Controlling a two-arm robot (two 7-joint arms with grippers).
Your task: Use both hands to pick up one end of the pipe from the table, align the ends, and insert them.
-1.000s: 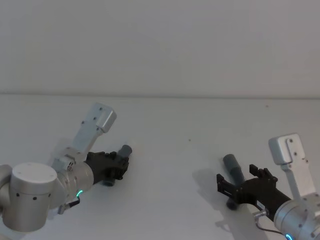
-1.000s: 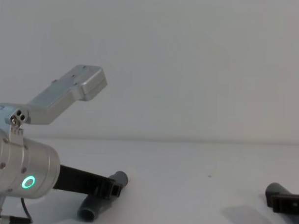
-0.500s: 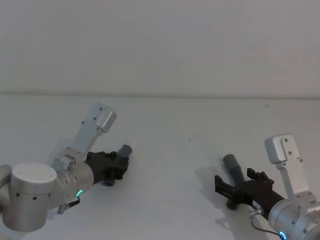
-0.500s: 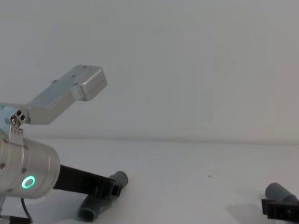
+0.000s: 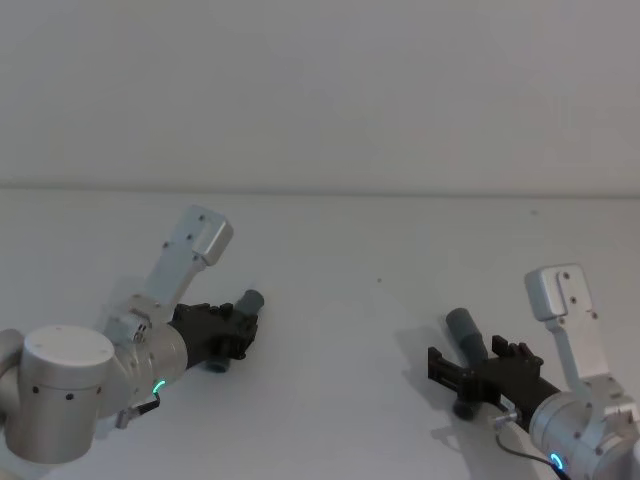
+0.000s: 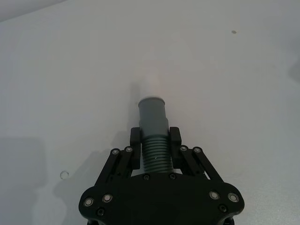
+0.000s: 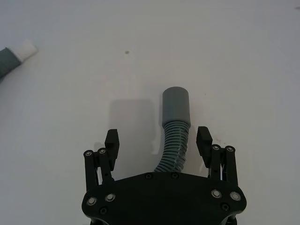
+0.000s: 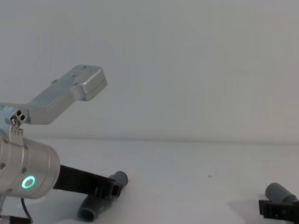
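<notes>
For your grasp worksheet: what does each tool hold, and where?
Left tool grips a pipe by its ribs, just behind the white-tipped cuff. Right tool, open around the other pipe, holds nothing.

left pipe piece (image 6: 153, 112) — in left gripper (image 6: 155, 138), on table (image 5: 350, 250) | right pipe piece (image 7: 176, 105) — inside right gripper (image 7: 158, 135), apart

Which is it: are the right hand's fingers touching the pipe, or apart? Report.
Apart. The right wrist view shows the right hand open, with bare table showing on both sides of the pipe.
</notes>
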